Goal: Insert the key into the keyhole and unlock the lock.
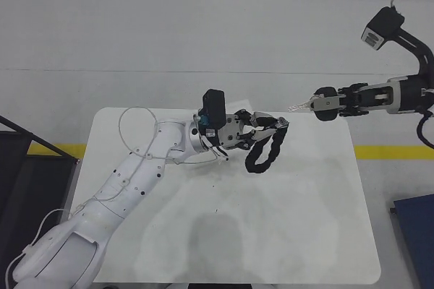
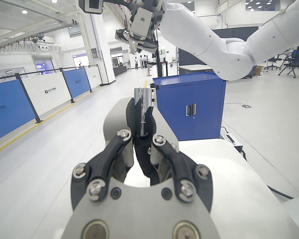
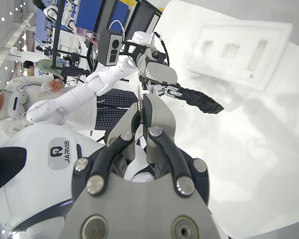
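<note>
**Two grippers, key facing lock**

Top view: left gripper (image 1: 266, 127) clamps cable lock (image 1: 264, 155) over the table (image 1: 202, 238); right gripper (image 1: 311, 106), just right, pinches key (image 1: 298, 108), blade lockward. Left wrist view: chrome cylinder (image 2: 142, 100) faces key. Right wrist view: key tip just short.

Grey floor (image 1: 202, 36), yellow line (image 1: 398, 152), blue cabinet (image 2: 189, 105), ceiling lights (image 2: 54, 0), blue-white barriers (image 2: 10, 100).

Lock cable (image 1: 264, 153): blk, braided-weave sleeve. Lock barrel (image 2: 142, 95): chrome, mirror finish. Key (image 1: 298, 108): silver. Table (image 1: 311, 217): plain wht. Left gripper (image 2: 141, 111) & right gripper (image 3: 140, 111): grey fingers, blk links, silver pins. Cabinet (image 2: 189, 95): blue. Floor stripe (image 1: 394, 152): yellow. Foam tray (image 3: 239, 48): wht.
</note>
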{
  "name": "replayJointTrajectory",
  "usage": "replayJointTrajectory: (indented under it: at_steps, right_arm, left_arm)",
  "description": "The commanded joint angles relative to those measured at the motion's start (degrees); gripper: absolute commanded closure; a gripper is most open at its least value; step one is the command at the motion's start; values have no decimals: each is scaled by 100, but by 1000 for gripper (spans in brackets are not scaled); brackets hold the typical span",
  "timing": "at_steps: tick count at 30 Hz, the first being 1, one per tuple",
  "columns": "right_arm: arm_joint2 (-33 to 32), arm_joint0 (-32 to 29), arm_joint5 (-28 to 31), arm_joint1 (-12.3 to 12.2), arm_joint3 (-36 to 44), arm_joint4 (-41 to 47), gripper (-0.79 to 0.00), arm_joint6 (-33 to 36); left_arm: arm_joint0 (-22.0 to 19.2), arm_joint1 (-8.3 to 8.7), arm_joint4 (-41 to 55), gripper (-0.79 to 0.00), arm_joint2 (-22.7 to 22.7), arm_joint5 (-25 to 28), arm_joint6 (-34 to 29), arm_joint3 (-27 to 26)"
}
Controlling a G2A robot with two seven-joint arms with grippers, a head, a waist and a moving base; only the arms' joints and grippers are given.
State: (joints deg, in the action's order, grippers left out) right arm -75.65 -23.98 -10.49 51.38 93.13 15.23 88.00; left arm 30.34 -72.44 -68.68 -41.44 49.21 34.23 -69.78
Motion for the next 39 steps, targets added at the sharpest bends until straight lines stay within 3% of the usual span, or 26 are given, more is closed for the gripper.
replayJointTrajectory:
  at_steps: [1, 15, 20, 29, 39]
  right_arm:
    - [1, 3, -2, -2, 0, -9, 0, 0]
    - [1, 3, -2, -2, 0, -9, 0, 0]
    - [225, 46, 401, -83, 119, -158, 0, 0]
    - [1268, 881, 549, -531, 91, 136, 0, 0]
    - [3009, 2180, 403, -1322, 80, 321, 0, 0]
  left_arm:
    - [-26, -47, -45, 0, 59, -34, 97, 102]
    - [-26, -47, -45, 0, 59, -34, 97, 102]
    - [184, -50, -43, 0, 31, -264, -55, -70]
    - [451, -144, -267, 0, 74, -630, 51, -155]
    - [373, -311, -724, 0, 194, -982, 407, 89]
